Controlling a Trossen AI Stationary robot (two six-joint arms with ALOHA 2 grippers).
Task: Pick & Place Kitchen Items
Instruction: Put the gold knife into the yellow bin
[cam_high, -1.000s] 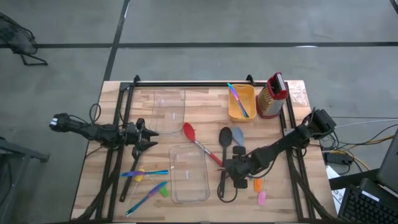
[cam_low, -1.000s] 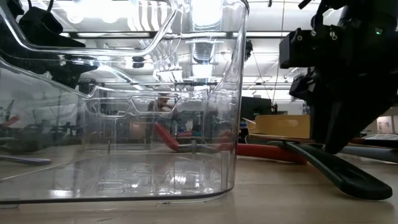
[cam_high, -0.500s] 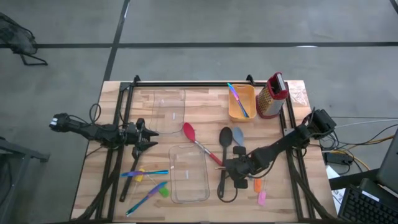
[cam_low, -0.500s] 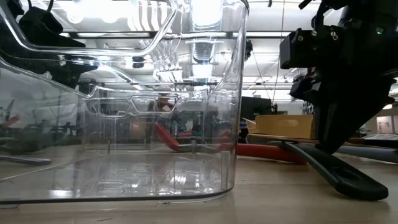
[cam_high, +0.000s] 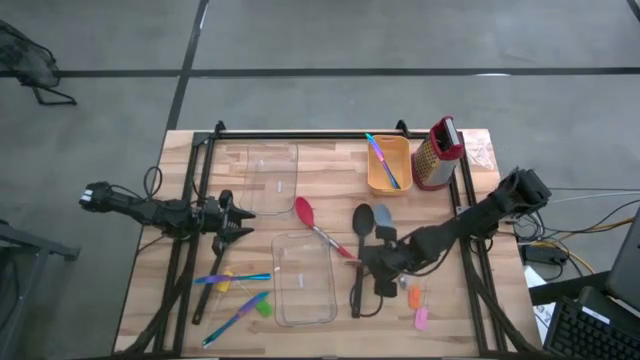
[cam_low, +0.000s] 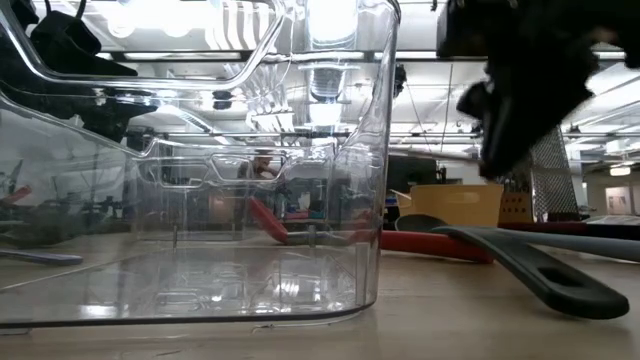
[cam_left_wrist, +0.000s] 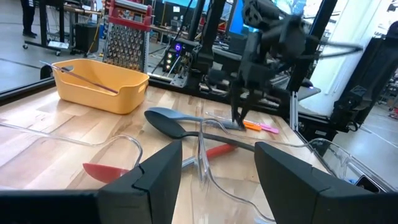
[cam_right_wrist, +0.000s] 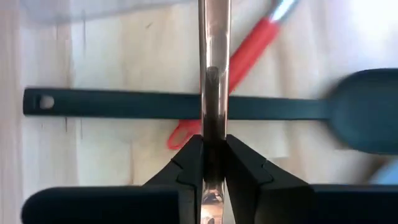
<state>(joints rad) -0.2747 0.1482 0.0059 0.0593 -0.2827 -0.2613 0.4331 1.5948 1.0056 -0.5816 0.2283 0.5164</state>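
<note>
Going by how things lie, the task is early. Left of the clear bin (cam_high: 303, 278), the sticks (cam_high: 235, 279) and a green chunk (cam_high: 264, 308) lie loose on the table (cam_high: 330, 165), and the left gripper (cam_high: 243, 221) waits beyond them with fingers apart. The bin looks empty. Right of it lie the red spoon (cam_high: 318, 232), black spoon (cam_high: 362, 218) and blue spoon (cam_high: 383, 215). The right gripper (cam_high: 368, 262) is clamped on a thin handle, probably the turner (cam_high: 357, 292). Farther right, orange and pink chunks (cam_high: 418, 305) remain; the yellow bin (cam_high: 388, 164) holds sticks. No writing is readable.
</note>
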